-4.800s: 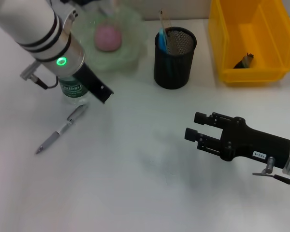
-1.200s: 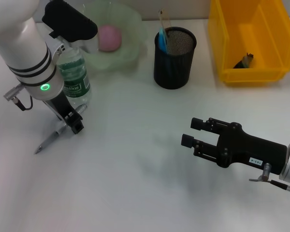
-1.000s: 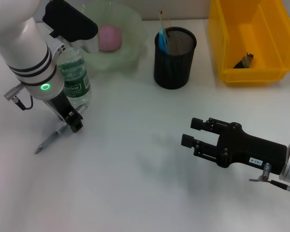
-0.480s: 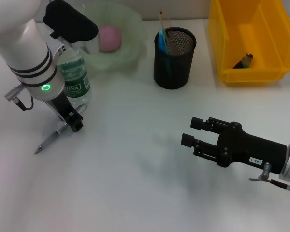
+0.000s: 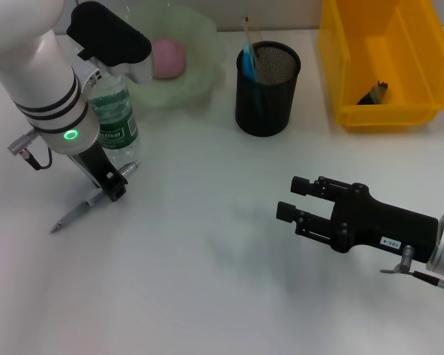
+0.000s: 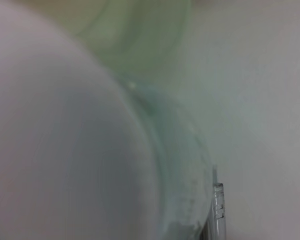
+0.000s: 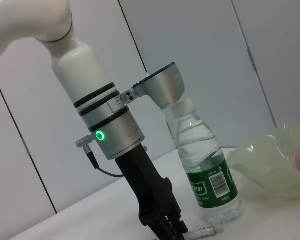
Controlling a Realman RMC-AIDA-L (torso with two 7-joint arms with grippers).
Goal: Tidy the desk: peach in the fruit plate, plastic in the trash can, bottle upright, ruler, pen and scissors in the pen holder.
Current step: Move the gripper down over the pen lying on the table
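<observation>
Pen [image 5: 90, 201] lies at middle left, below the bottle [image 5: 112, 118]. It looks thin, light and hard, so grab its middle. Left claw [image 5: 112, 188] sits narrow on it. Right claw [image 5: 296, 201], lower right, is wide.

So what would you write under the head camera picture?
Left gripper down on the pen beside the upright bottle; right gripper hovers open over the desk.

You are looking at a clear bottle [image 5: 112, 115] wearing a green label, a pink peach [image 5: 168, 58], a black mesh pen holder [image 5: 268, 89], a yellow bin [image 5: 385, 63].
</observation>
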